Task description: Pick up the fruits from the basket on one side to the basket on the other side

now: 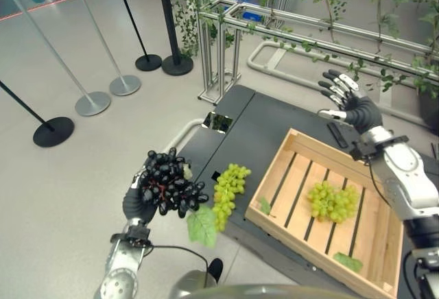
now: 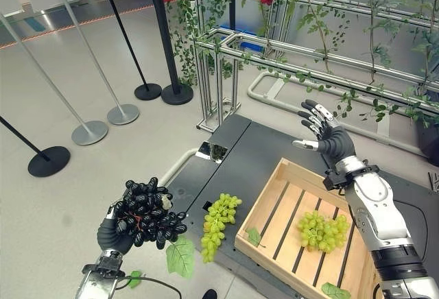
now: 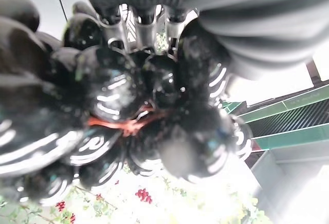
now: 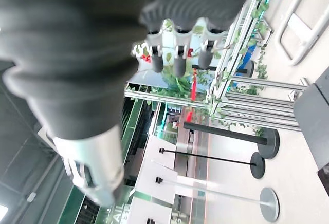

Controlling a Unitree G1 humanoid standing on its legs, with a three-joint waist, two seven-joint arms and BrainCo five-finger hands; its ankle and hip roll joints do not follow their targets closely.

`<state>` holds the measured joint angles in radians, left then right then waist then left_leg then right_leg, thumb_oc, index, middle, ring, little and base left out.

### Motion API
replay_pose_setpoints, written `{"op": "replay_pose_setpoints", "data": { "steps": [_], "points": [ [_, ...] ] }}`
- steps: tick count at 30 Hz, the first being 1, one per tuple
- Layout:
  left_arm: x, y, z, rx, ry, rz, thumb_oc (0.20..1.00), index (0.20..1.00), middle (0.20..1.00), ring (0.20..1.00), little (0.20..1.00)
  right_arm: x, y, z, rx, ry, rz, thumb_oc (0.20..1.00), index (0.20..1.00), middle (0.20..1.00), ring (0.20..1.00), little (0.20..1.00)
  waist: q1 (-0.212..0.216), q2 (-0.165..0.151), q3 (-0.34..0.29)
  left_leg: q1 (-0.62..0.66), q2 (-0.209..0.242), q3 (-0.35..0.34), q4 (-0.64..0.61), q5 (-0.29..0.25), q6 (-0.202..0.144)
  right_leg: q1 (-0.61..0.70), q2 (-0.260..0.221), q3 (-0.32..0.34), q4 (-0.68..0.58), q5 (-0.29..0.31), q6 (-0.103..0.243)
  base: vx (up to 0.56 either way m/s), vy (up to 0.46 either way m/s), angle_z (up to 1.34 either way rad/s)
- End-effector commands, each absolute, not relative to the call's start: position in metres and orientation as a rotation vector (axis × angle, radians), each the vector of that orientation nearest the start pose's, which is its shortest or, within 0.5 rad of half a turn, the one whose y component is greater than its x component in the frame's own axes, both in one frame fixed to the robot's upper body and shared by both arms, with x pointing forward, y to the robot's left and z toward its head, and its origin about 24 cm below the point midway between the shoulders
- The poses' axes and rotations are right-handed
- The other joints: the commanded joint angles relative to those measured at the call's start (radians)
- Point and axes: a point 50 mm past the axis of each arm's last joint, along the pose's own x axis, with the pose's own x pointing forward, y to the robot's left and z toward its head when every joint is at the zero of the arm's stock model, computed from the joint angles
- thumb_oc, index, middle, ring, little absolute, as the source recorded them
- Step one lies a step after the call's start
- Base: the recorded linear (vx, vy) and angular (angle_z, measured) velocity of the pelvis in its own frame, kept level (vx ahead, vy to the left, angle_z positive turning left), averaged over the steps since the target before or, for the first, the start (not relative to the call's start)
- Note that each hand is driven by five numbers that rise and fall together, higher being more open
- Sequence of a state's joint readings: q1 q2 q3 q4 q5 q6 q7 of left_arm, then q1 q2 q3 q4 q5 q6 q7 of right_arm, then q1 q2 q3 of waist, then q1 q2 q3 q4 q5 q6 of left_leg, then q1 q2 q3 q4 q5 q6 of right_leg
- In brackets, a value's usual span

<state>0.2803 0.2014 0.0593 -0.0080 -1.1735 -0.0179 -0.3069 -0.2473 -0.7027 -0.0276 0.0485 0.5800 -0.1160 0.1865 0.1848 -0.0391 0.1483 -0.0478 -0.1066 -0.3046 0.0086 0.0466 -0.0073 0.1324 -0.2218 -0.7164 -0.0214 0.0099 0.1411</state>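
Glossy black grape bunch (image 1: 171, 188) clutched in left hand (image 1: 139, 201), off the dark table's (image 1: 274, 124) left edge. Knobbly green bunch (image 1: 333, 201) inside slatted wooden crate (image 1: 288, 149); another green bunch (image 1: 230, 188) just outside. Right hand (image 1: 351, 101) raised beyond, fingers spread.

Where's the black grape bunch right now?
The black grape bunch is in the left hand, held up off the left edge of the dark table, right beside the green grape bunch lying outside the wooden crate.

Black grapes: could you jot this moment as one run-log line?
left robot hand: holding black grapes | right robot hand: open, raised | wooden crate: green grapes inside
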Motion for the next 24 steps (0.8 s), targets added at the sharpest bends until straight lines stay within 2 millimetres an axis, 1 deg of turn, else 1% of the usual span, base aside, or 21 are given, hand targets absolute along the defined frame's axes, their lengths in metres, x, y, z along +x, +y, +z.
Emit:
{"op": "replay_pose_setpoints", "data": {
  "steps": [1,2,3,4,5,7,8,9,10,11,12,13,14,15,16,17,18,20,22,23,24],
  "points": [
    [0.213,0.213,0.039,-0.971,-0.157,-0.117,0.2,0.2,0.2,0.2,0.2,0.288,-0.252,0.19,-0.149,-0.497,0.178,1.0,1.0,1.0,1.0,1.0,0.012,-0.023,-0.017,-0.078,0.027,0.021,0.002,0.011,-0.053,-0.001,-0.066,-0.037,0.052,0.068,0.063,-0.09,0.097,0.31],
    [0.215,0.215,0.039,-0.993,-0.172,-0.1,0.2,0.2,0.2,0.2,0.2,0.28,-0.26,0.188,-0.168,-0.496,0.137,1.0,1.0,1.0,1.0,1.0,-0.032,-0.016,-0.008,-0.109,0.079,0.161,-0.019,0.032,-0.054,0.002,-0.087,-0.079,0.063,0.064,0.068,-0.01,0.092,0.54],
    [0.215,0.214,0.039,-0.994,-0.171,-0.1,0.2,0.2,0.2,0.2,0.2,0.279,-0.26,0.187,-0.169,-0.495,0.136,1.0,1.0,1.0,1.0,1.0,-0.03,-0.016,-0.009,-0.108,0.08,0.163,-0.021,0.033,-0.053,0.001,-0.088,-0.078,0.064,0.063,0.068,-0.01,0.139,1.03],
    [0.216,0.215,0.039,-1.004,-0.177,-0.091,0.2,0.2,0.2,0.2,0.2,0.276,-0.264,0.183,-0.177,-0.484,0.116,1.0,1.0,1.0,1.0,1.0,-0.044,-0.014,-0.005,-0.11,0.106,0.251,-0.026,0.039,-0.046,0.006,-0.098,-0.096,0.065,0.066,0.07,-0.03,0.092,1.19],
    [0.218,0.217,0.04,-1.017,-0.192,-0.068,0.2,0.2,0.2,0.2,0.2,0.271,-0.268,0.175,-0.164,-0.46,0.084,1.0,1.0,1.0,1.0,1.0,-0.061,-0.015,0.005,-0.116,0.144,0.369,-0.033,0.054,-0.042,0.015,-0.102,-0.123,0.055,0.07,0.074,-0.03,0.092,1.07],
    [0.218,0.217,0.04,-1.016,-0.192,-0.068,0.2,0.2,0.2,0.2,0.2,0.27,-0.268,0.175,-0.164,-0.46,0.083,1.0,1.0,1.0,1.0,1.0,-0.059,-0.016,0.005,-0.115,0.145,0.371,-0.034,0.055,-0.042,0.015,-0.102,-0.122,0.053,0.071,0.074,-0.02,0.066,0.46],
    [0.218,0.222,0.042,-1.02,-0.21,-0.035,0.2,0.2,0.2,0.2,0.2,0.268,-0.263,0.161,-0.1,-0.438,0.061,1.0,1.0,1.0,1.0,1.0,-0.056,-0.027,0.004,-0.112,0.149,0.416,-0.031,0.033,-0.033,0.001,-0.11,-0.126,0.039,0.096,0.085,0.0,0.093,0.19],
    [0.218,0.223,0.042,-1.018,-0.21,-0.034,0.2,0.2,0.2,0.2,0.2,0.268,-0.262,0.16,-0.098,-0.438,0.061,1.0,1.0,1.0,1.0,1.0,-0.054,-0.03,0.003,-0.112,0.149,0.42,-0.03,0.031,-0.032,-0.001,-0.111,-0.122,0.038,0.098,0.087,0.01,0.173,0.12],
    [0.217,0.227,0.044,-1.011,-0.218,-0.017,0.2,0.2,0.2,0.2,0.2,0.267,-0.256,0.152,-0.054,-0.428,0.072,1.0,1.0,1.0,1.0,1.0,-0.049,-0.045,0.004,-0.111,0.145,0.455,-0.019,0.02,-0.023,-0.018,-0.118,-0.108,0.033,0.12,0.092,0.02,0.089,-0.23],
    [0.217,0.228,0.044,-1.009,-0.217,-0.017,0.2,0.2,0.2,0.2,0.2,0.267,-0.256,0.152,-0.052,-0.428,0.072,1.0,1.0,1.0,1.0,1.0,-0.047,-0.048,0.003,-0.112,0.145,0.457,-0.018,0.018,-0.022,-0.02,-0.119,-0.105,0.033,0.121,0.093,0.05,0.207,-0.39],
    [0.214,0.233,0.044,-1.007,-0.226,0.009,0.2,0.2,0.2,0.2,0.2,0.265,-0.25,0.138,0.014,-0.398,0.068,1.0,1.0,1.0,1.0,1.0,-0.04,-0.06,0.001,-0.106,0.138,0.475,-0.013,-0.002,-0.013,-0.035,-0.129,-0.093,0.028,0.14,0.099,0.04,0.131,-0.34],
    [0.213,0.233,0.044,-1.004,-0.225,0.01,0.2,0.2,0.2,0.2,0.2,0.265,-0.249,0.137,0.016,-0.397,0.069,1.0,1.0,1.0,1.0,1.0,-0.038,-0.063,0.0,-0.106,0.137,0.478,-0.011,-0.004,-0.012,-0.036,-0.13,-0.091,0.027,0.141,0.099,0.08,0.236,-0.27],
    [0.209,0.242,0.042,-0.991,-0.235,0.046,0.2,0.2,0.2,0.2,0.2,0.264,-0.241,0.124,0.084,-0.37,0.074,1.0,1.0,1.0,1.0,1.0,-0.033,-0.078,0.001,-0.103,0.132,0.495,0.004,-0.021,-0.008,-0.051,-0.131,-0.066,0.021,0.161,0.102,0.04,0.116,-0.14],
    [0.209,0.242,0.042,-0.988,-0.235,0.047,0.2,0.2,0.2,0.2,0.2,0.264,-0.24,0.123,0.087,-0.369,0.075,1.0,1.0,1.0,1.0,1.0,-0.032,-0.082,0.0,-0.104,0.133,0.498,0.006,-0.023,-0.008,-0.052,-0.131,-0.063,0.019,0.163,0.102,0.06,0.183,-0.26],
    [0.205,0.252,0.043,-0.979,-0.256,0.084,0.2,0.2,0.2,0.2,0.2,0.263,-0.233,0.115,0.15,-0.358,0.082,1.0,1.0,1.0,1.0,1.0,-0.022,-0.099,0.001,-0.104,0.134,0.511,0.018,-0.038,-0.007,-0.065,-0.124,-0.037,0.005,0.169,0.102,0.02,0.074,-0.21],
    [0.205,0.252,0.043,-0.978,-0.256,0.084,0.2,0.2,0.2,0.2,0.2,0.263,-0.233,0.115,0.151,-0.358,0.082,1.0,1.0,1.0,1.0,1.0,-0.021,-0.1,0.0,-0.104,0.135,0.512,0.018,-0.039,-0.007,-0.066,-0.124,-0.035,0.005,0.169,0.102,0.04,0.186,-0.21],
    [0.2,0.26,0.044,-0.969,-0.282,0.124,0.2,0.2,0.2,0.2,0.2,0.261,-0.225,0.105,0.201,-0.334,0.091,1.0,1.0,1.0,1.0,1.0,-0.011,-0.113,0.005,-0.106,0.127,0.52,0.036,-0.053,-0.007,-0.083,-0.118,-0.01,-0.007,0.201,0.109,0.03,0.168,-0.11],
    [0.196,0.27,0.047,-0.939,-0.307,0.154,0.2,0.2,0.2,0.2,0.2,0.262,-0.221,0.099,0.212,-0.314,0.097,1.0,1.0,1.0,1.0,1.0,-0.001,-0.12,0.005,-0.107,0.116,0.528,0.047,-0.069,-0.003,-0.103,-0.114,0.022,-0.025,0.234,0.115,0.04,0.234,-0.25],
    [0.194,0.274,0.048,-0.928,-0.324,0.168,0.2,0.2,0.2,0.2,0.2,0.262,-0.216,0.093,0.223,-0.294,0.104,1.0,1.0,1.0,1.0,1.0,0.011,-0.117,0.006,-0.107,0.105,0.53,0.058,-0.082,0.001,-0.125,-0.113,0.047,-0.036,0.254,0.12,0.05,0.202,-0.21],
    [0.194,0.274,0.048,-0.927,-0.325,0.169,0.2,0.2,0.2,0.2,0.2,0.263,-0.216,0.093,0.224,-0.295,0.105,1.0,1.0,1.0,1.0,1.0,0.012,-0.118,0.006,-0.108,0.106,0.532,0.059,-0.083,0.001,-0.127,-0.113,0.049,-0.037,0.255,0.12,0.03,0.155,-0.02],
    [0.195,0.276,0.049,-0.925,-0.333,0.174,0.2,0.2,0.2,0.2,0.2,0.264,-0.213,0.091,0.233,-0.289,0.106,1.0,1.0,1.0,1.0,1.0,0.016,-0.112,0.007,-0.107,0.099,0.53,0.065,-0.088,0.001,-0.137,-0.114,0.057,-0.044,0.274,0.121,0.02,0.172,0.06]
  ]
}}
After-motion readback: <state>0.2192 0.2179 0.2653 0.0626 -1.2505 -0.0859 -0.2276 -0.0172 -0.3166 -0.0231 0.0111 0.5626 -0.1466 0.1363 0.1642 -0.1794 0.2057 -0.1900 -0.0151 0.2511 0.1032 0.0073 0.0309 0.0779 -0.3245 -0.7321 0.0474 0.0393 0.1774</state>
